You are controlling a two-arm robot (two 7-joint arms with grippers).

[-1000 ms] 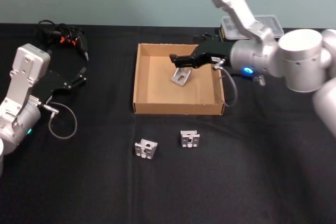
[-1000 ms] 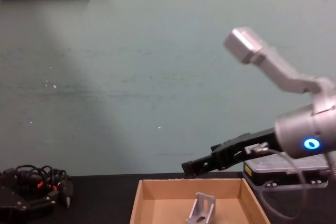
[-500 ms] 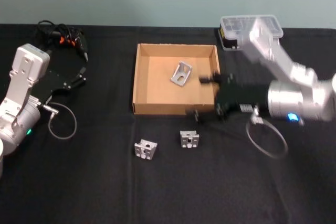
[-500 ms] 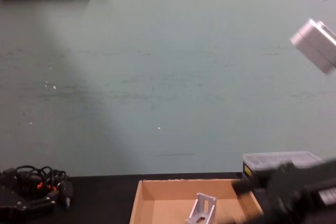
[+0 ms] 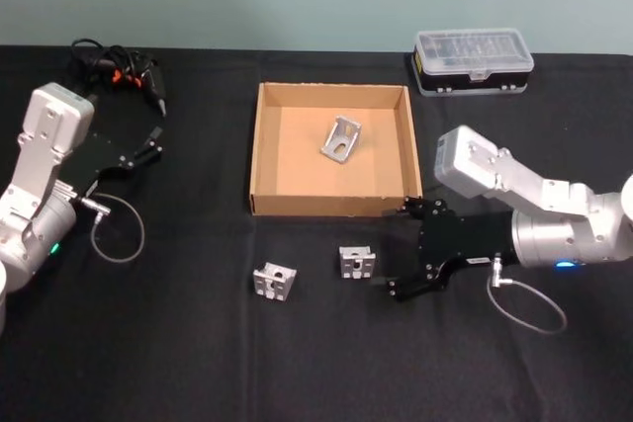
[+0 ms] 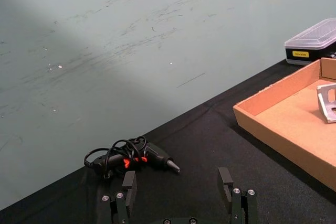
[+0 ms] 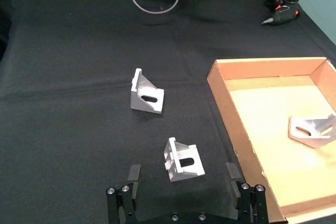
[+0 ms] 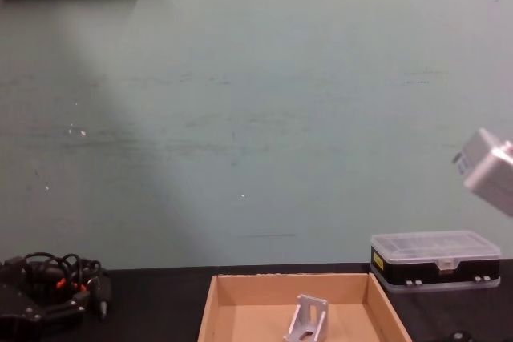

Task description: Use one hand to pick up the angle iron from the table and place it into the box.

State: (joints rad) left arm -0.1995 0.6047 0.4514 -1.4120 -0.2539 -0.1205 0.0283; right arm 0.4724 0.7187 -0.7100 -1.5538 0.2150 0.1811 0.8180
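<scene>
One silver angle iron point(image 5: 341, 138) lies inside the tan cardboard box point(image 5: 255, 150), leaning on one flange point(image 8: 309, 318). Two more rest on the black table point(image 5: 198, 363) in front of the box, one point(image 5: 357, 262) to the right of the other point(image 5: 275, 281). My right gripper point(image 5: 400, 250) is open, low over the table just right of the right-hand piece. In the right wrist view that angle iron point(image 7: 184, 160) sits just ahead of the spread fingers point(image 7: 134, 174), untouched. My left gripper point(image 5: 151, 145) is open and parked far left.
A black plastic case with a clear lid point(image 5: 473, 61) stands behind the box at the right. A tangle of cables and a black tool point(image 5: 114, 66) lies at the back left. A grey cable loop point(image 5: 119, 229) hangs by the left arm.
My right gripper has pulled out from over the box and swung down to the table front right of it, beside an angle iron. The piece in the box stays put.
</scene>
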